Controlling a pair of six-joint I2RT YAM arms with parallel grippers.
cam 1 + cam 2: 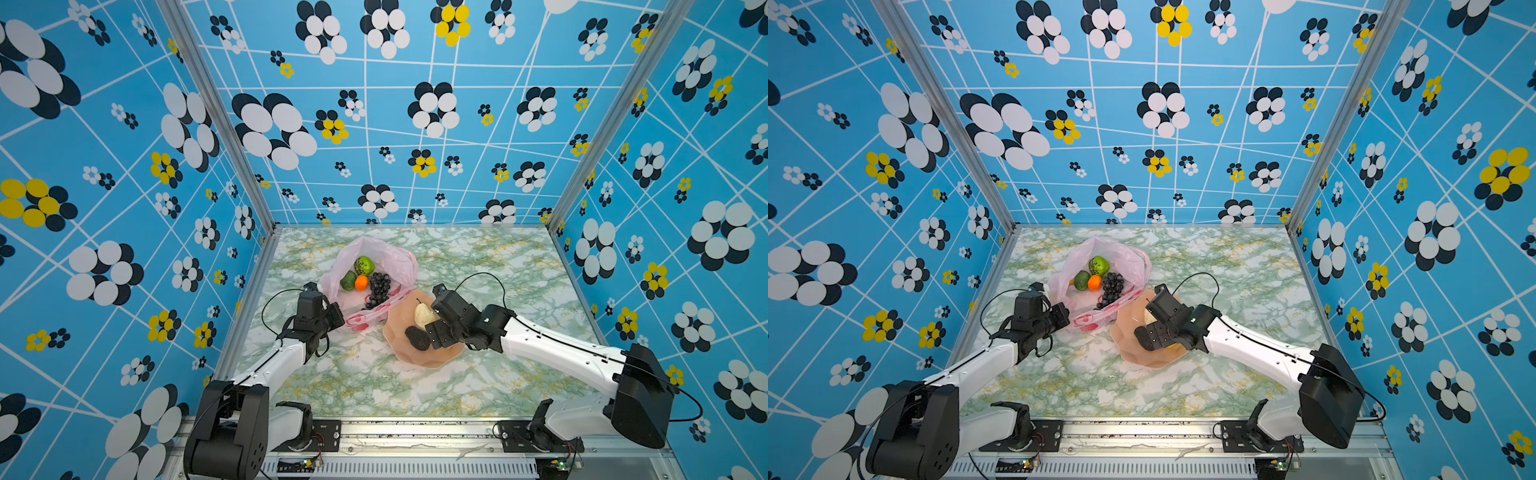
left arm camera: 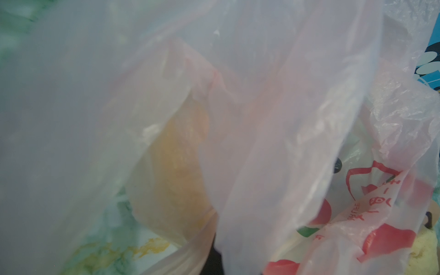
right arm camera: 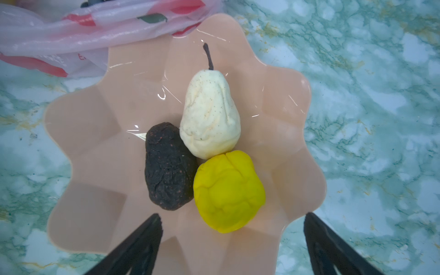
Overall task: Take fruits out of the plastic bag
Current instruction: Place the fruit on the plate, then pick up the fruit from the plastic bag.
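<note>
My right gripper (image 3: 232, 215) hung wide open and empty over the lemon (image 3: 228, 190) on the plate (image 3: 78, 142), while my left gripper (image 1: 334, 318), clamped shut on the edge of the bag (image 1: 399, 259), might have slipped and let plastic fold over the orange-yellow fruit beyond it.

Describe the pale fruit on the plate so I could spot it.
On the green marbled table sits a peach scalloped plate, right by the pink bag. The pear on it is cream-white with a dark stem, touching a black avocado and a yellow lemon.
</note>
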